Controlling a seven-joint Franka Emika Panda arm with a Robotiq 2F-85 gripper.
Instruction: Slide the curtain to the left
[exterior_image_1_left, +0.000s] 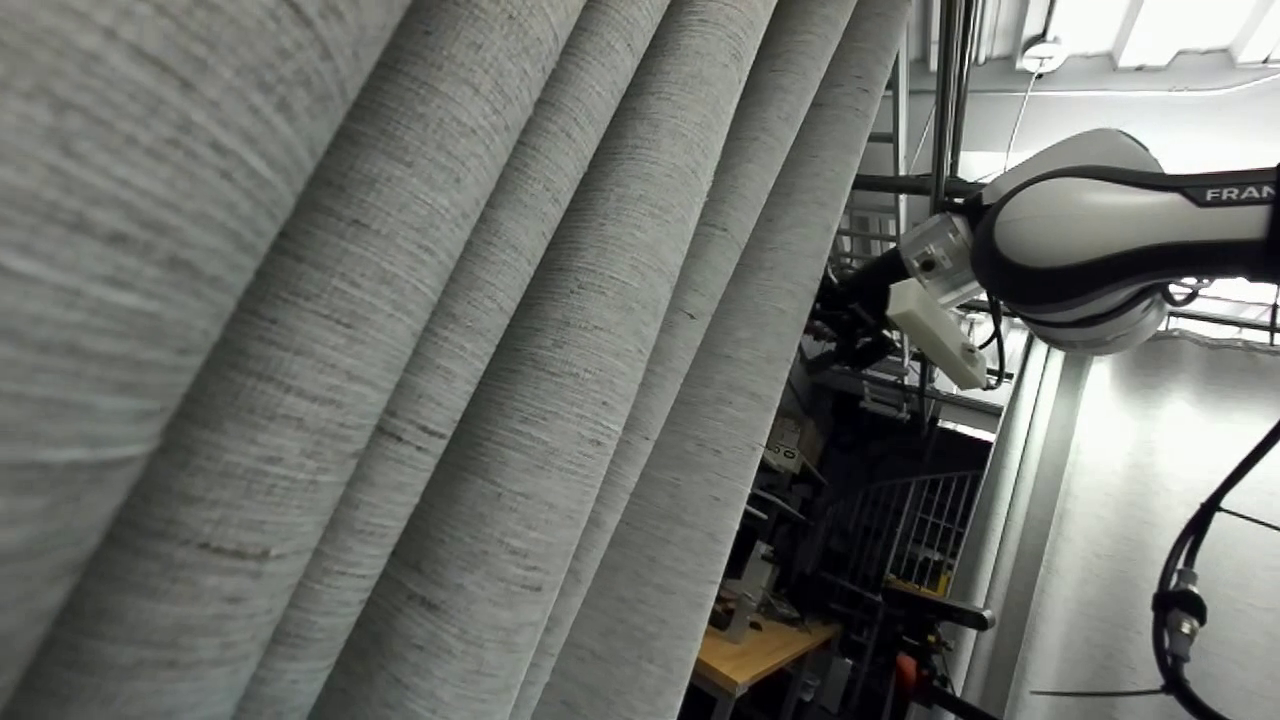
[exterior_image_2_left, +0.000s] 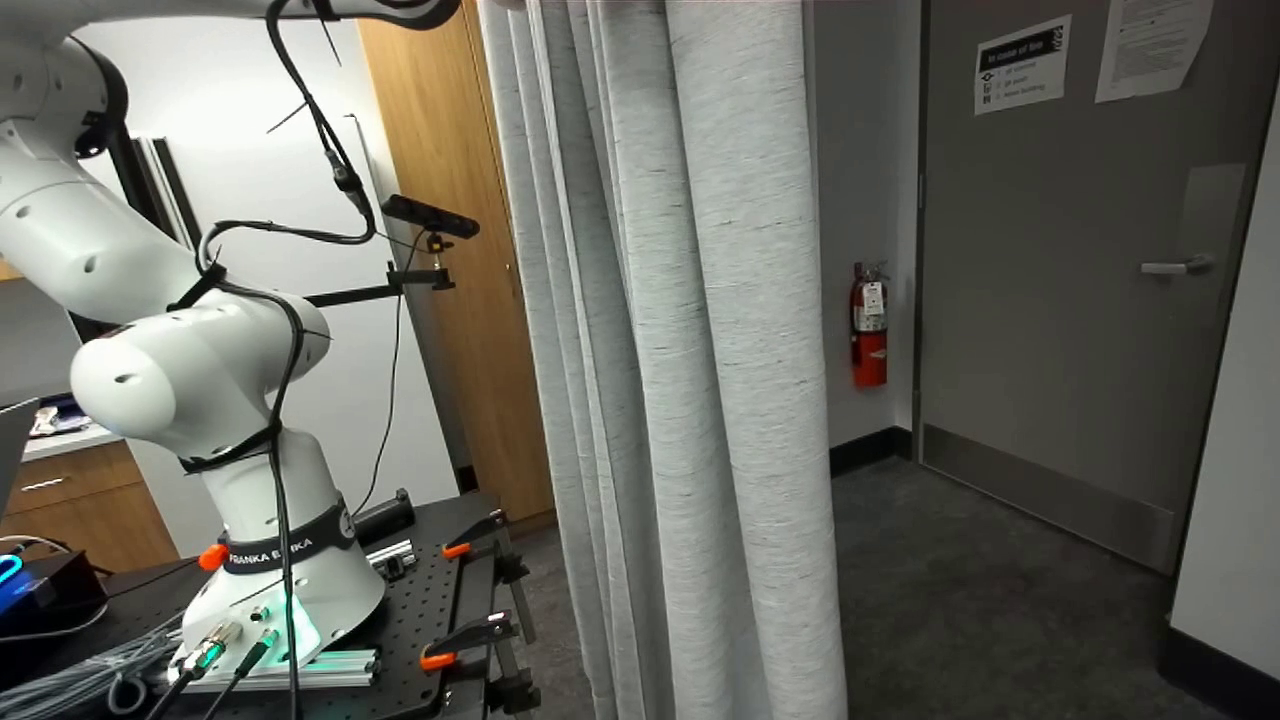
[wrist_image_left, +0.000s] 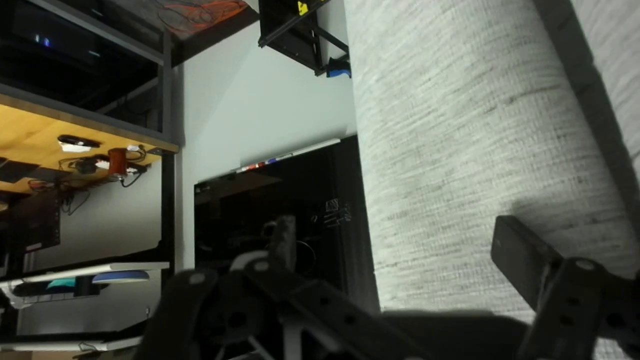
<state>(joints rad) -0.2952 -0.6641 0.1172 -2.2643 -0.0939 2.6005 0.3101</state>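
The curtain (exterior_image_1_left: 560, 330) is a large light-grey woven drape with long folds. It fills much of an exterior view and also hangs beside the robot base in an exterior view (exterior_image_2_left: 720, 350). In the wrist view the curtain (wrist_image_left: 470, 150) covers the right side, with its vertical edge between my two fingers. My gripper (wrist_image_left: 400, 245) is open, the right fingertip in front of the fabric and the left fingertip past the edge. In an exterior view my gripper (exterior_image_1_left: 845, 325) is at the curtain's edge, dark and partly hidden.
A camera on a bracket (exterior_image_2_left: 430, 218) stands beside the arm. A wooden cabinet (exterior_image_2_left: 440, 200) is behind the curtain; a fire extinguisher (exterior_image_2_left: 869, 330) and a grey door (exterior_image_2_left: 1060, 300) are beyond it. A wooden table (exterior_image_1_left: 765, 650) and metal framing (exterior_image_1_left: 955, 100) are behind the curtain's edge.
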